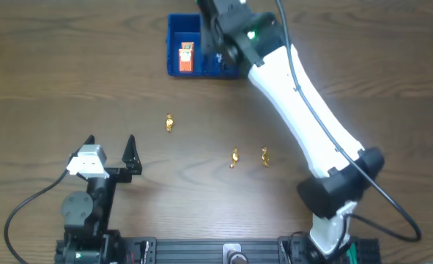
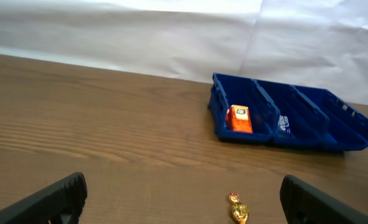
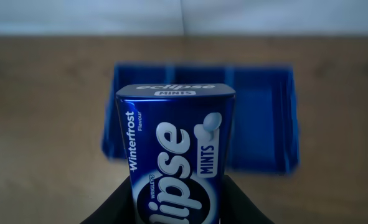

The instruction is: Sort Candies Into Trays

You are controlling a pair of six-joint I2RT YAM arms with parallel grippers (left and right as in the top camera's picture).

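Right wrist view: right jaws gripping mint box [image 3: 171, 155], frame centre, blue tray [image 3: 264, 124] behind; we judge placing next. Left jaws open.

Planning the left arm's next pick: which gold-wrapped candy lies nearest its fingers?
The lone gold-wrapped candy just ahead of the left gripper; the other two candies lie together, farther right.

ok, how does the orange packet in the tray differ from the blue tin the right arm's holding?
Colour: the orange packet is orange, while the blue tin is dark blue with white lettering. State: the orange packet lies loose in an end compartment of the tray, while the blue tin is clamped in the right gripper, tray beyond it. Both are boxy packs.
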